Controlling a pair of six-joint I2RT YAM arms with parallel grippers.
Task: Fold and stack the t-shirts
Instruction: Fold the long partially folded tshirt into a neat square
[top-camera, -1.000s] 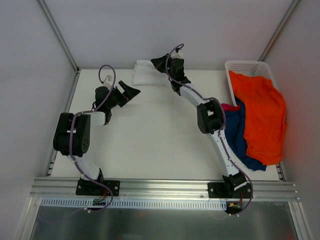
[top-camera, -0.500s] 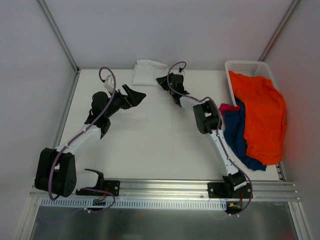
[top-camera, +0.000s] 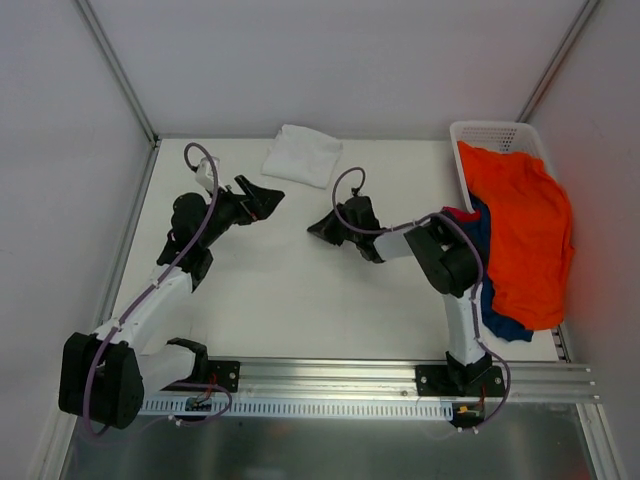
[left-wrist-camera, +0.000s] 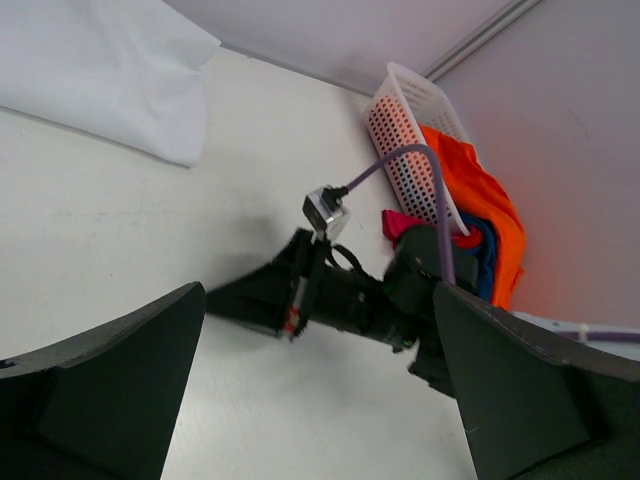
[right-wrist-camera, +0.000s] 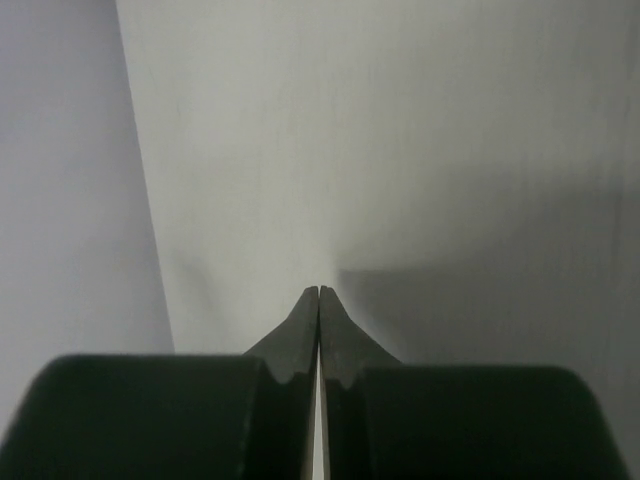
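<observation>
Gaping left claw (top-camera: 262, 192) empty, right claw (right-wrist-camera: 318, 296) pinched together, empty.

Bare tabletop (top-camera: 270, 300) runs wide along the near half. Mid-table, the left gripper (top-camera: 262, 189) and right gripper (top-camera: 313, 232) leave a gap between them, toward the folded white t-shirt (top-camera: 302, 155) at the far edge. The lattice basket (top-camera: 490, 133) and draped orange t-shirt (top-camera: 525, 235) block the right side

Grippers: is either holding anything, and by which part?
Nothing held: left gripper open and empty, right gripper shut on nothing; the folded white cloth t-shirt lies apart.
</observation>
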